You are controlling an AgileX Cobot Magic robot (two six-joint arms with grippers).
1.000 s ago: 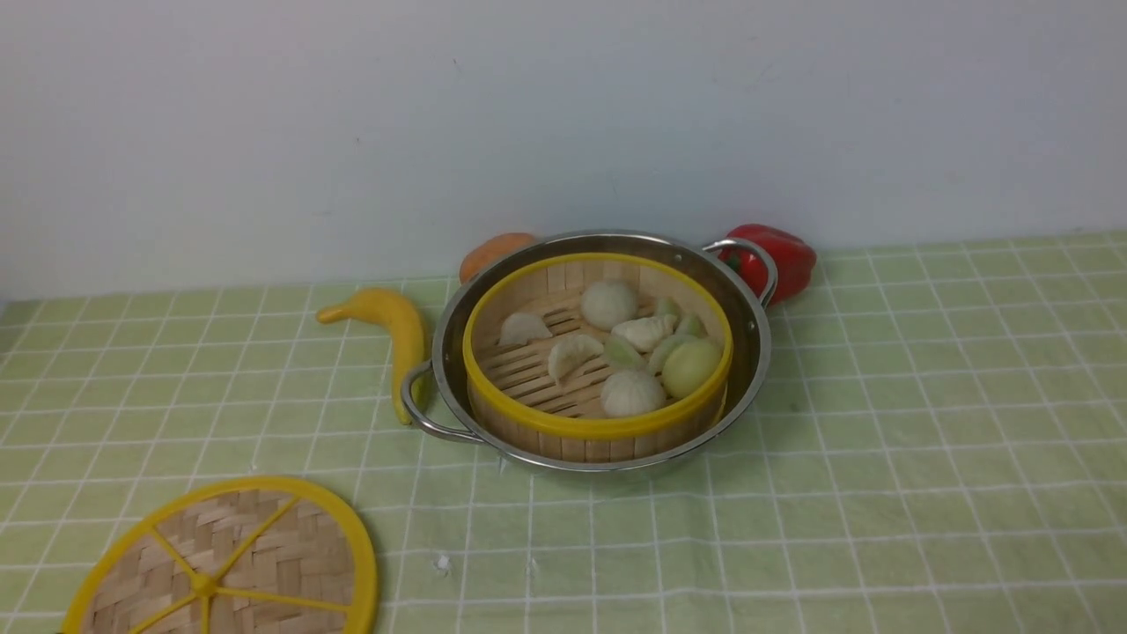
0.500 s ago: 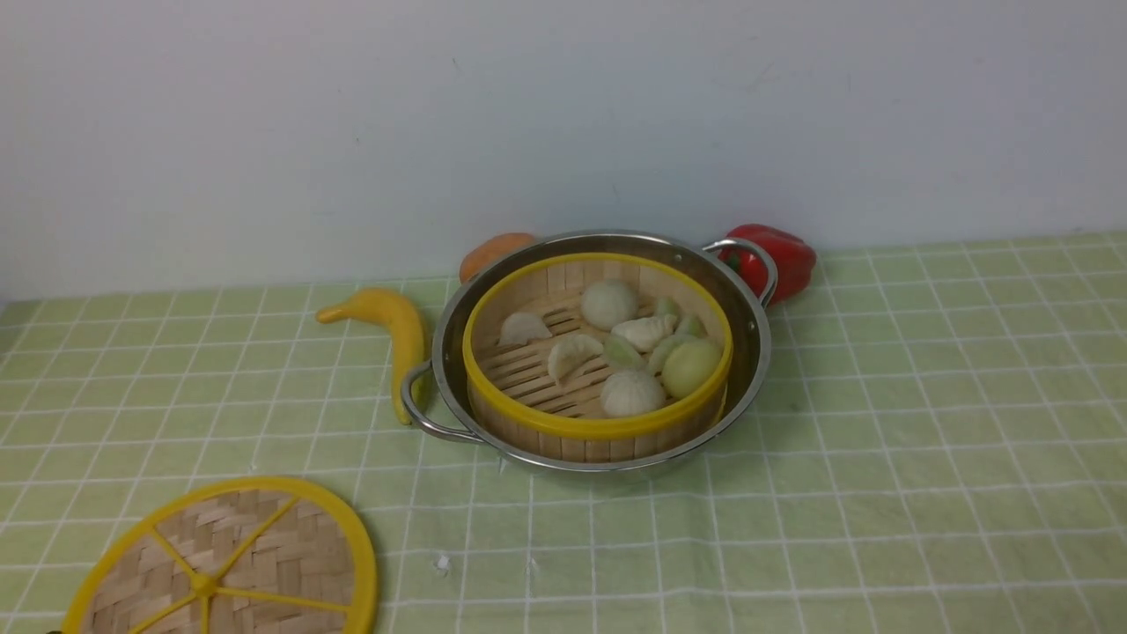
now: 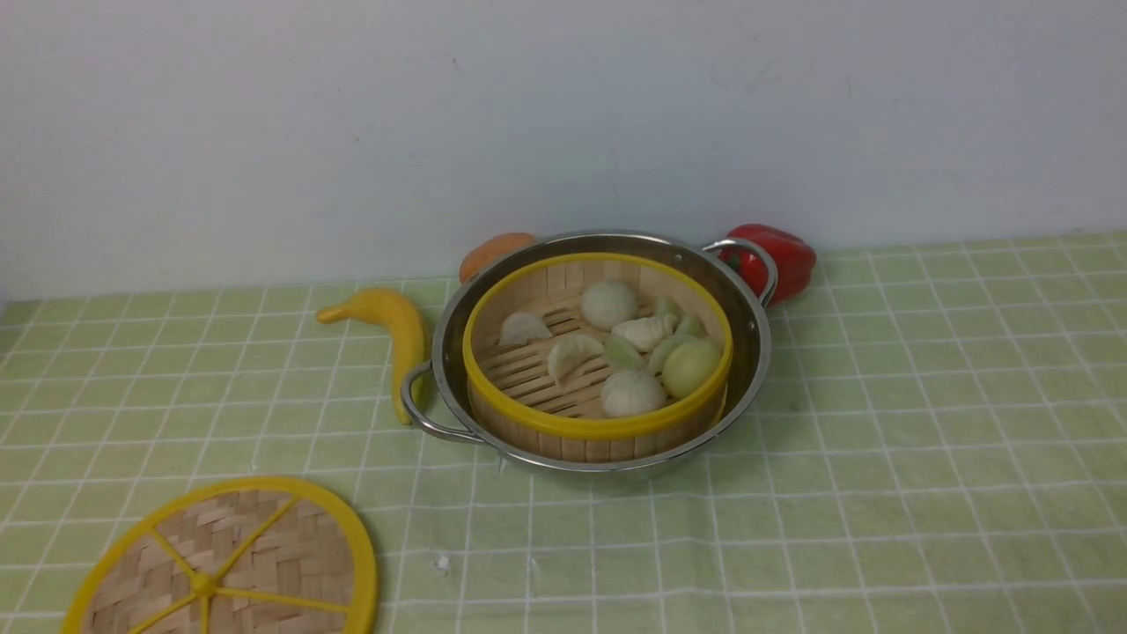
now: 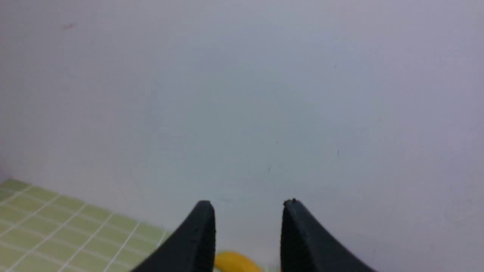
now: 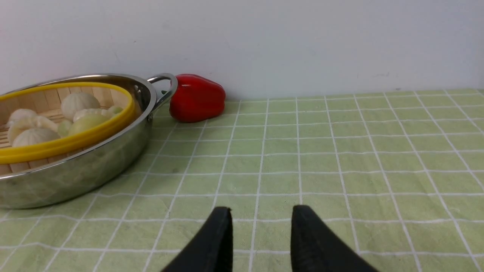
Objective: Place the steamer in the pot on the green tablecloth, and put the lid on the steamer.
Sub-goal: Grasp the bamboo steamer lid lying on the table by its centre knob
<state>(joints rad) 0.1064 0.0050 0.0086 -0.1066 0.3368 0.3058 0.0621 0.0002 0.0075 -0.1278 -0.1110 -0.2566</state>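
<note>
The steamer (image 3: 599, 429), a bamboo basket with yellow rims, sits inside the shiny pot (image 3: 755, 352) on the green tablecloth (image 3: 924, 440); several buns and dumplings lie in it. The lid (image 3: 220, 563) lies flat on the cloth at the near left, apart from the pot and cut off by the frame edge. Neither gripper shows in the front view. My left gripper (image 4: 247, 204) is open and empty, facing the wall. My right gripper (image 5: 261, 209) is open and empty, low over the cloth to the right of the pot (image 5: 75, 173) and steamer (image 5: 68, 145).
A yellow banana (image 3: 396, 330) lies against the pot's left side. An orange vegetable (image 3: 493, 251) sits behind the pot. A red pepper (image 3: 779, 255) rests by the pot's right handle near the white wall. A white scrap (image 3: 440, 562) lies in front.
</note>
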